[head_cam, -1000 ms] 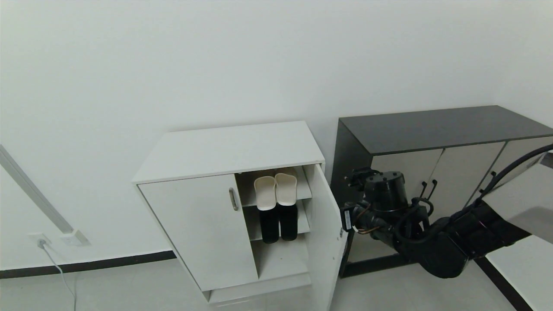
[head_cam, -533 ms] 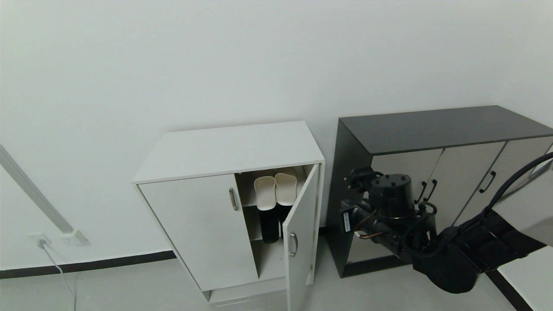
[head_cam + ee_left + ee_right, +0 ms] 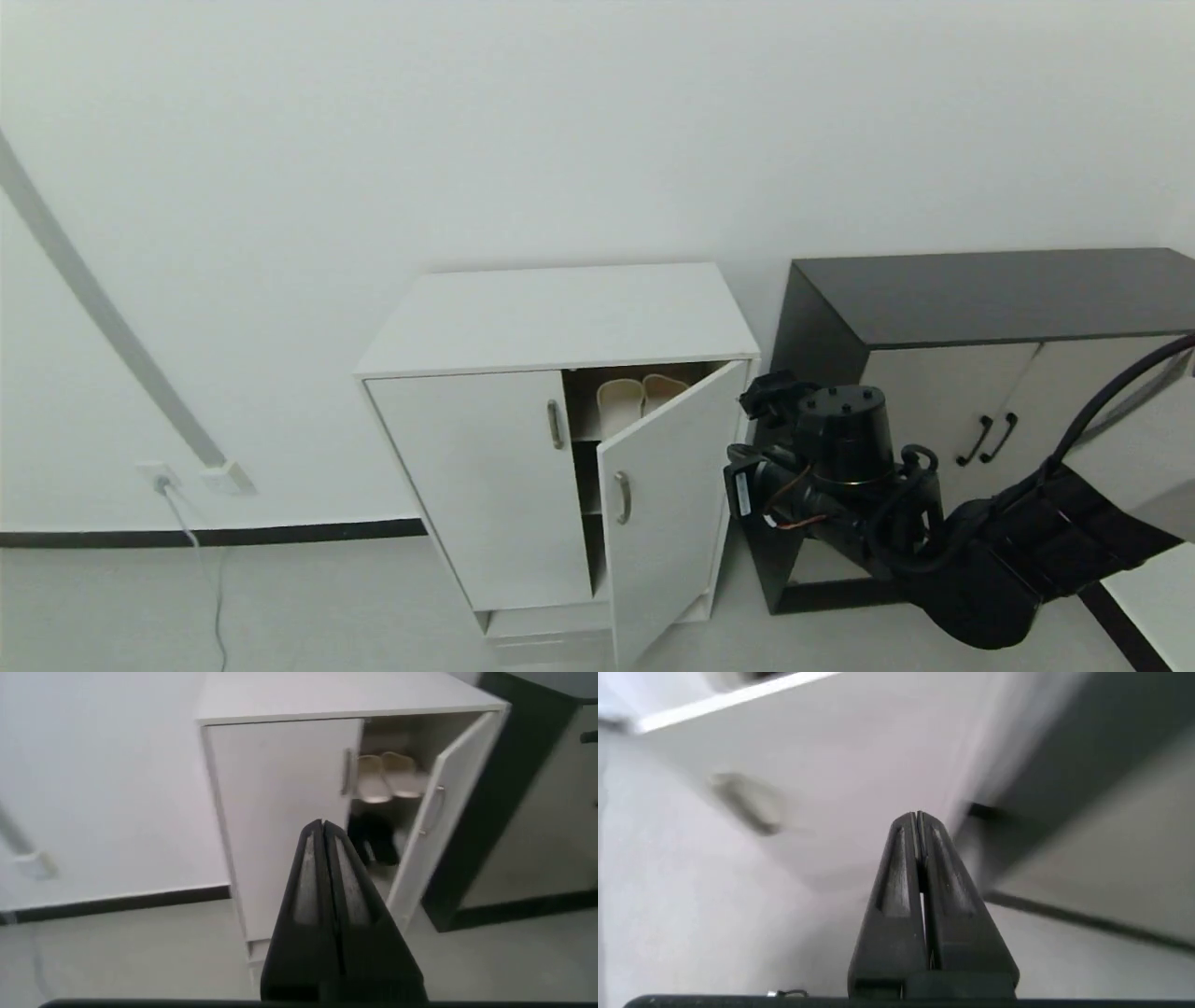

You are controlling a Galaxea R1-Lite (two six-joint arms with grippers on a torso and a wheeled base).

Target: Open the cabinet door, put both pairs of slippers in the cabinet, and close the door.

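Observation:
The white cabinet [image 3: 560, 317] stands against the wall, its left door [image 3: 476, 476] shut. Its right door [image 3: 672, 485] is partly open, angled toward the front, with a metal handle [image 3: 621, 497]. A beige pair of slippers [image 3: 627, 396] sits on the upper shelf, and a black pair of slippers [image 3: 374, 845] on the shelf below, partly behind the door. My right arm [image 3: 840, 448] is just right of the door; its right gripper [image 3: 917, 817] is shut and empty, close to the door's outer face. My left gripper [image 3: 323, 826] is shut and empty, well back from the cabinet.
A black-topped cabinet [image 3: 980, 289] stands right beside the white one, behind my right arm. A wall outlet [image 3: 159, 471] with a hanging cable and a grey conduit [image 3: 93, 308] are at the left. Bare floor [image 3: 280, 607] lies in front.
The right door has swung from wide open to partly open, hiding most of the black slippers. The head camera has shifted, so the whole scene sits farther right.

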